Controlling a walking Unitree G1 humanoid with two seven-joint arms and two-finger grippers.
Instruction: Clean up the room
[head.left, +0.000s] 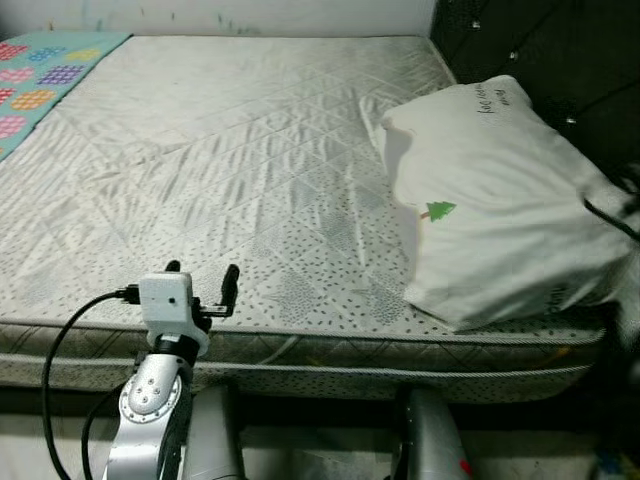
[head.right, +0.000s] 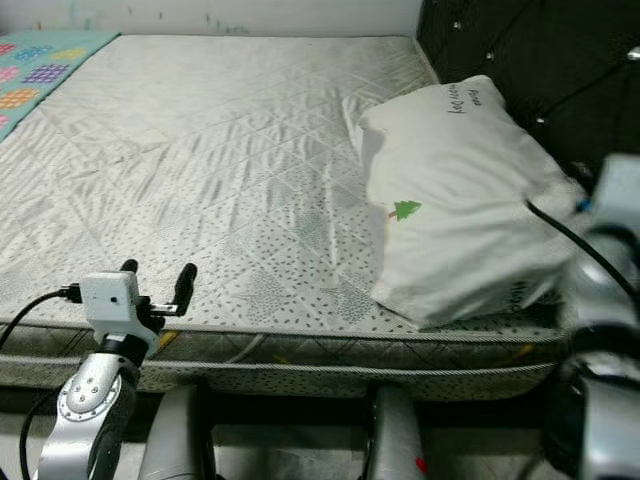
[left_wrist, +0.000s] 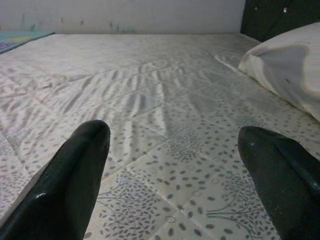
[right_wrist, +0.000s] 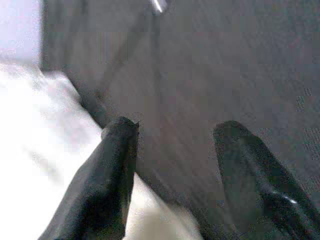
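While we are standing at the long side of the bed, our left gripper (head.left: 203, 277) is hovering just above the near edge of the bare quilted mattress (head.left: 230, 170), its two black fingers (left_wrist: 70, 185) spread wide apart and gripping nothing — the speckled fabric is showing plainly between them. A black cable (head.left: 70, 340) is looping down from the wrist beside the silver arm.

A white pillow (head.left: 490, 200) is lying on the right side of the mattress, near the front corner, and it is resting against the dark tufted headboard (head.right: 530, 55). We are seeing a small green tree print (head.left: 438, 210) on its face and some handwriting-style lettering near its far end.

Our right gripper (right_wrist: 172, 145) is raised at the far right, close beside the pillow and the headboard; its fingers are parted with nothing between them, the pillow's pale cloth blurring along one finger and the dark padding lying behind.

At the far left corner a teal blanket (head.left: 45, 70) with coloured patches is lying over the mattress.
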